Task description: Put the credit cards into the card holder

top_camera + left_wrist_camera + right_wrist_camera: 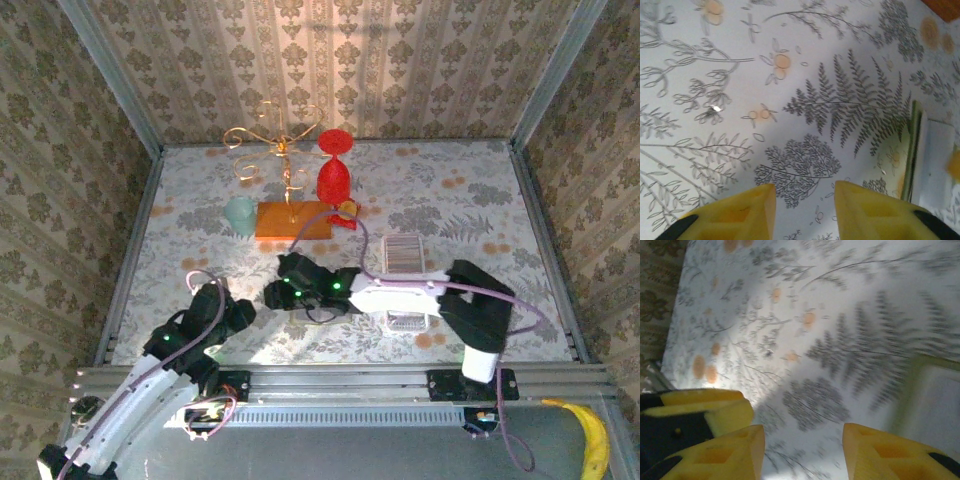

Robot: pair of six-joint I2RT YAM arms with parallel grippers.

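**Both tools open above the floral surface**

The left tool [805,194] hangs over the surface [740,100] with its yellow fingers spread and empty. The right tool [802,437] is likewise parted and holds nothing. A whitish box-like holder stands on the surface, just right of each tool's fingers in the wrist views.

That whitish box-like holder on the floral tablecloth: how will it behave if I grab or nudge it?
The whitish box-like holder stands on the floral tablecloth, so it probably slides when pushed. It has raised edges, and is likely light and possible to pinch from above.
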